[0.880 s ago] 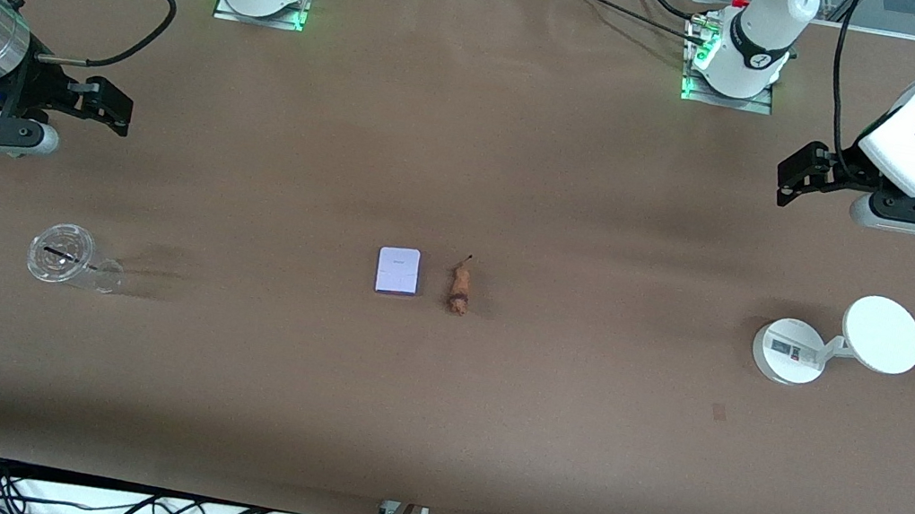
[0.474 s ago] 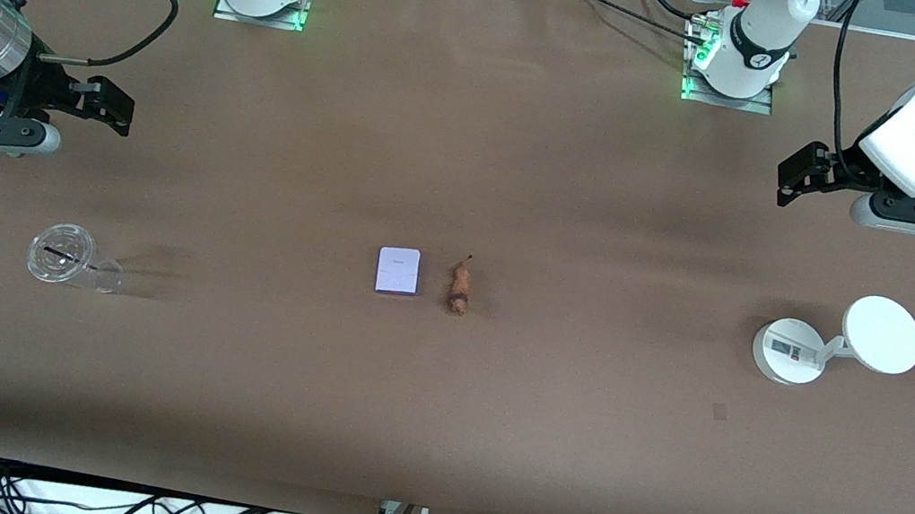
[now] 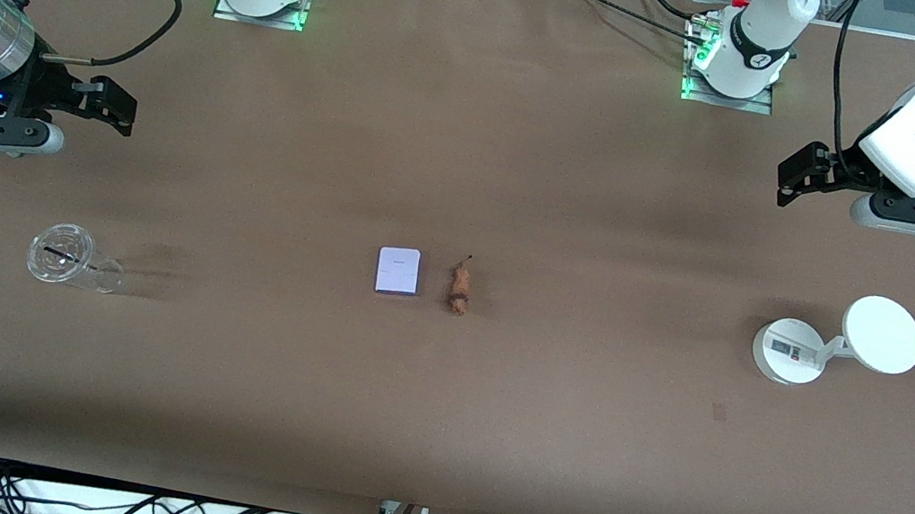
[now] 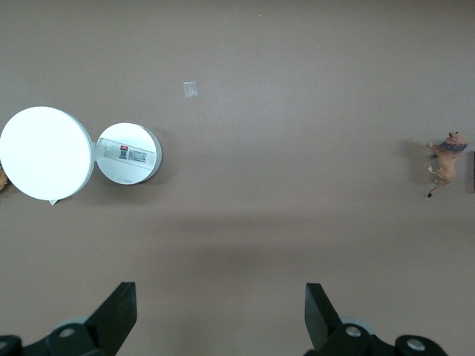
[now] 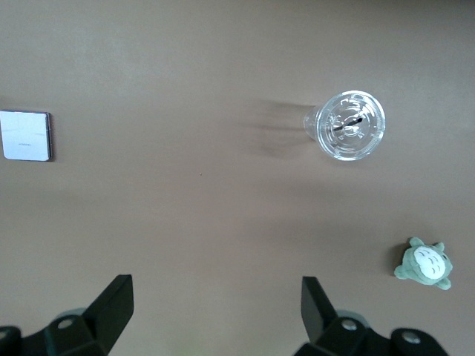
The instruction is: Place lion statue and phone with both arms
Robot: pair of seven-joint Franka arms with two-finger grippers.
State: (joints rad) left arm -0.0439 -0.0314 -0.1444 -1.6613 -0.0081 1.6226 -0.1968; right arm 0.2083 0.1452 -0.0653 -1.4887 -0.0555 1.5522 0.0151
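**Operator:** Where do the lion statue (image 3: pixel 460 288) and the phone (image 3: pixel 398 271) lie?

**Technician:** Side by side at mid-table — statue toward the left arm's end, long axis toward the bases. Left gripper (image 4: pixel 219 311) and right gripper (image 5: pixel 215 311) hover spread and empty, well apart from both.

Your left gripper (image 3: pixel 801 174) and right gripper (image 3: pixel 113 107) hang high over the table's ends, fingers spread, pointing toward six o'clock.

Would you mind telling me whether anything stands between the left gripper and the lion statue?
Nothing visible does. The left gripper, open, hangs over bare table at its own end; the lion statue lies mid-table beside the phone. The white stand sits nearer the front camera, off that line.
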